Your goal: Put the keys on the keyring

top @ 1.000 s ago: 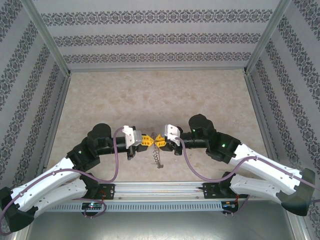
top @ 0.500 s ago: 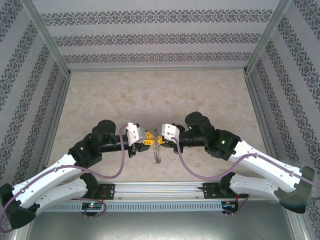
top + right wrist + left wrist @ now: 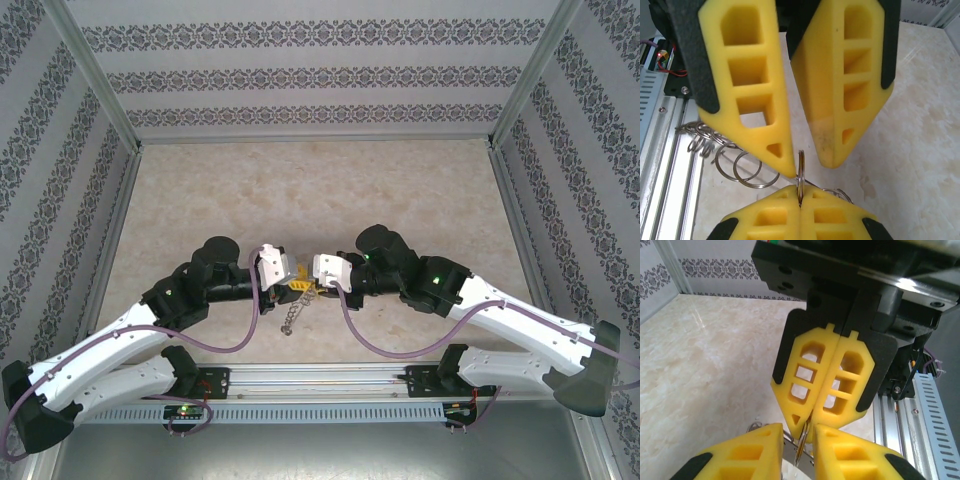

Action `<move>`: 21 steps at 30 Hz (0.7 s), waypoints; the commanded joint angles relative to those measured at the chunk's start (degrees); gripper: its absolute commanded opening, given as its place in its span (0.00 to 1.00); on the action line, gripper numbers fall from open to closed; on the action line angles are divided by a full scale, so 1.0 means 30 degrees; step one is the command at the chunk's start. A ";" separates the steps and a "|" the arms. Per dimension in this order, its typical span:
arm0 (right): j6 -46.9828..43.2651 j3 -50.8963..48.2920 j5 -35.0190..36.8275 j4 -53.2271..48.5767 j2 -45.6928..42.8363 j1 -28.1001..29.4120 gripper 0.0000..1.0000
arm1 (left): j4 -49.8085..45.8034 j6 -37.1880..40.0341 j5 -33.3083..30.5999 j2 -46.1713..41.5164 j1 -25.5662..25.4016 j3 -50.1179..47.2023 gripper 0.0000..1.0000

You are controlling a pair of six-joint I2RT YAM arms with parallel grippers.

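The keyring (image 3: 801, 166) is set edge-up between the left pincer (image 3: 295, 287) and right pincer (image 3: 313, 290), over the bench (image 3: 300, 190) near the middle of its near edge; the wire loops (image 3: 290, 318) are trailed toward that edge.

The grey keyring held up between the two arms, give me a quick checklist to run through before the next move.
1. Right gripper has its jaws shut on the flat grey metal keyring: ok.
2. Left gripper has its jaws open, one on each side of the keyring: ok.
3. Keyring stands upright and edge-on between the left jaws: ok.
4. Thin silver wire loops trail off to one side, out of both pairs of jaws: ok.
5. Tiny yellow-orange key is threaded onto the keyring: cannot tell.
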 commanded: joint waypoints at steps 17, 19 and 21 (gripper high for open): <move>-0.0103 0.0633 -0.0611 0.0214 -0.0154 0.0418 0.00 | -0.0602 0.0173 0.0109 0.0800 0.0024 0.0957 0.17; -0.0073 0.0608 -0.0627 0.0186 -0.0197 0.0447 0.00 | -0.0367 0.0103 0.0097 0.0759 0.0024 0.0875 0.10; -0.0097 0.0566 -0.0557 0.0209 -0.0219 0.0447 0.00 | -0.0131 0.0000 0.0177 0.0570 0.0024 0.0724 0.00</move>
